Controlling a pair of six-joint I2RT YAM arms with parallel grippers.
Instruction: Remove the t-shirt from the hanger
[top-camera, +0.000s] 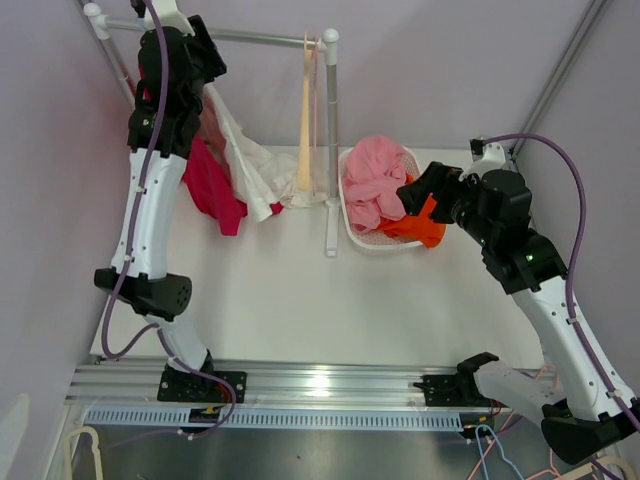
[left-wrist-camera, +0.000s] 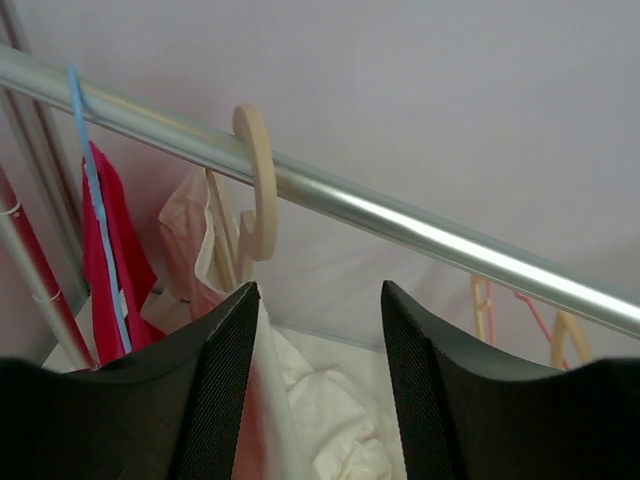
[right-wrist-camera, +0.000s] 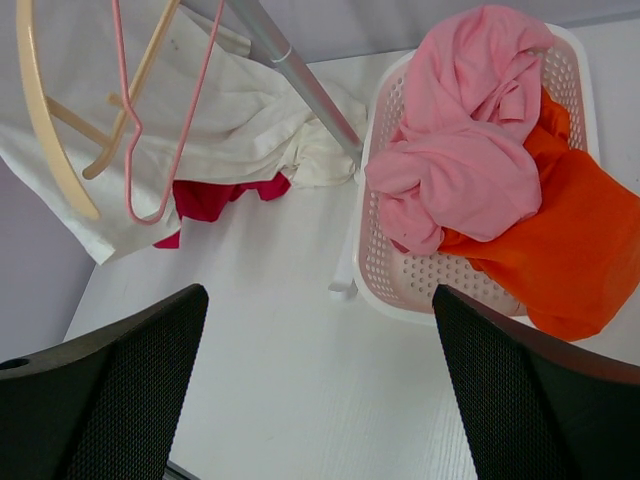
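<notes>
Jaws first: your left jaws are open and empty, up by the rail (left-wrist-camera: 400, 215), likely to reach the tan hanger (left-wrist-camera: 258, 180). The white shirt (top-camera: 250, 165) hangs from it, far left. Your right jaws hang wide open, empty, over the basket (right-wrist-camera: 375, 270) on the right.

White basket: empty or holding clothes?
Holding clothes: a pink garment and an orange garment lie piled in the white basket, the orange spilling over its rim.

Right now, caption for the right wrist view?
Open right tool facing a white basket holding a pink garment and an orange garment.
</notes>
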